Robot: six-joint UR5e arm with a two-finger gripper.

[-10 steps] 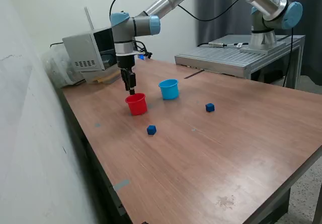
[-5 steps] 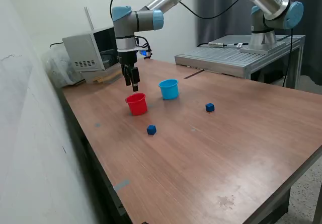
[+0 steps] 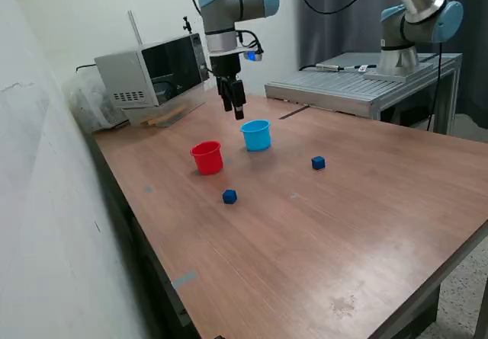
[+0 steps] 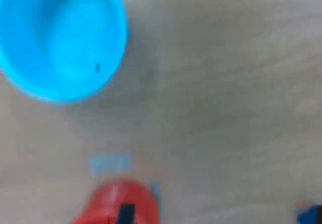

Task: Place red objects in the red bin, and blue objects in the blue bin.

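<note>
The red cup [image 3: 207,157] and the light blue cup [image 3: 257,135] stand side by side on the wooden table [image 3: 343,225]. My gripper [image 3: 237,111] hangs in the air just behind the gap between them, nearer the blue cup, pointing down; I cannot tell how its jaws stand, and nothing shows in them. One dark blue cube [image 3: 229,196] lies in front of the red cup and another [image 3: 318,162] lies at the exterior view's right of the blue cup. The blurred wrist view shows the blue cup [image 4: 60,38], the red cup [image 4: 118,206] and a blue cube [image 4: 312,215]. No red cubes show.
A microwave-like grey box [image 3: 149,68] stands at the table's back on the exterior view's left. A grey metal bench [image 3: 358,87] with the arm's base stands behind the table. A wall runs along the left edge.
My gripper has risen from just over the red cup and moved toward the exterior view's right, to a spot beside the blue cup. The cups and blue cubes have not moved.
</note>
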